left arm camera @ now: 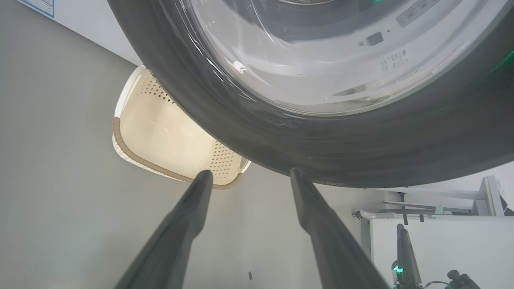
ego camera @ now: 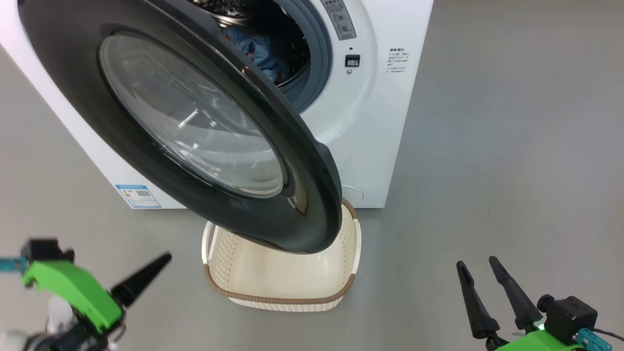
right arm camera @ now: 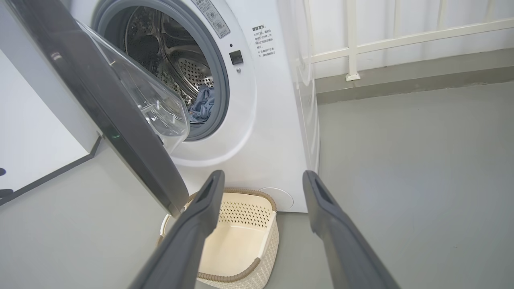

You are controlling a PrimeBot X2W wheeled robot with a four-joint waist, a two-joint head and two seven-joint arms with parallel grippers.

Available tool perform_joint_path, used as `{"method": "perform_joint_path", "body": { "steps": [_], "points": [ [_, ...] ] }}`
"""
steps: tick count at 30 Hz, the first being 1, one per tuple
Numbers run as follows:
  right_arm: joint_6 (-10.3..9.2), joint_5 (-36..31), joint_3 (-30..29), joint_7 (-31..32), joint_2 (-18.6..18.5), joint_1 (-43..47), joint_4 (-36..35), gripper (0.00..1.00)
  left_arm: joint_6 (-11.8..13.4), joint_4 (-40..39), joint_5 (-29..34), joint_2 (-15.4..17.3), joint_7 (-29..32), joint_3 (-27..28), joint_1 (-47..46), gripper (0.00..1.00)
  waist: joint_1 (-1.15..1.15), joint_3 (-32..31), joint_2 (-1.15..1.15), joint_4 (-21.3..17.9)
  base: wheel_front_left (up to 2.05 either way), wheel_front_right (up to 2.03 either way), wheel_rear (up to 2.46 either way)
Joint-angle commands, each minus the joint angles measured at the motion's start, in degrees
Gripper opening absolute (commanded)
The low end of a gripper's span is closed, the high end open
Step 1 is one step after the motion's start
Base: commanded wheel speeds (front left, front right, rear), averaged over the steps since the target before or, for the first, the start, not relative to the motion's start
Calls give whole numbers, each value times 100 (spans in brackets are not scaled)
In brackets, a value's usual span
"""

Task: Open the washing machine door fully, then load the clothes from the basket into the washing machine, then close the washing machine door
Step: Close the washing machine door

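The white washing machine stands ahead with its door swung out towards me, black rim and bulging glass window facing the head camera. Light-blue clothes lie inside the steel drum, also seen as clothes. The cream basket sits on the floor under the door's free edge, with nothing in it. My left gripper is open low at the left, its fingertips close under the door's black rim. My right gripper is open at the lower right, apart from the basket and holding nothing.
Grey floor stretches to the right of the machine. A white railing runs along the wall behind it. A white cabinet stands beyond the door in the left wrist view. A blue label sticker marks the machine's lower left.
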Motion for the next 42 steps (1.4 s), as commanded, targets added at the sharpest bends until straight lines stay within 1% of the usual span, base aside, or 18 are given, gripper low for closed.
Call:
{"method": "perform_joint_path", "body": {
  "steps": [1,7,11,15,17,18,22,24,27,29,30,31,36,42],
  "points": [
    [17,61,112,-27,-75,5,-136,100,-17,-96,69,317,-175,136,-31,100,0,-16,0,11,0,0,0],
    [17,88,101,-27,-146,107,-130,100,-17,102,-55,416,-960,-204,517,100,0,-73,0,-48,0,0,0],
    [17,98,109,-27,-199,159,-118,100,-17,152,-80,456,-1526,-430,744,100,0,-90,0,-159,0,0,0],
    [17,95,73,-27,-225,190,-128,100,-17,116,29,492,-2252,-694,898,100,0,-84,0,-307,0,0,0],
    [17,97,43,-27,-235,202,-142,100,-17,99,236,585,-2650,-915,935,100,0,-66,0,-377,0,0,0],
    [17,95,38,-27,-243,202,-157,100,-17,124,407,665,-3061,-1147,947,100,0,-49,0,-451,0,0,0],
    [17,92,13,-27,-246,190,-170,100,-17,190,535,794,-3854,-1534,939,100,0,-49,0,-598,0,0,0],
    [17,90,-12,-27,-243,196,-177,100,-17,237,610,849,-4168,-1725,913,100,0,-60,0,-655,0,0,0],
    [17,84,-52,-27,-233,209,-184,100,-17,308,714,876,-4413,-1837,857,100,0,-88,0,-714,0,0,0],
    [17,86,-77,-27,-237,216,-189,100,-17,366,895,859,-4465,-1746,834,100,0,-100,0,-738,0,0,0],
    [17,87,-97,-27,-236,221,-194,100,-17,354,1038,798,-4470,-1581,823,100,0,-110,0,-742,0,0,0],
    [17,87,-97,-27,-236,221,-194,100,-17,354,1038,798,-4470,-1581,823,100,0,-110,0,-742,0,0,0],
    [17,93,-174,-27,-235,232,-229,100,-17,200,2190,357,-4474,-745,1063,100,0,-129,0,-764,0,0,0],
    [17,99,-189,-27,-244,227,-241,100,-17,6,3539,-231,-4475,17,1446,100,0,-141,0,-780,0,0,0]
  ]
}}
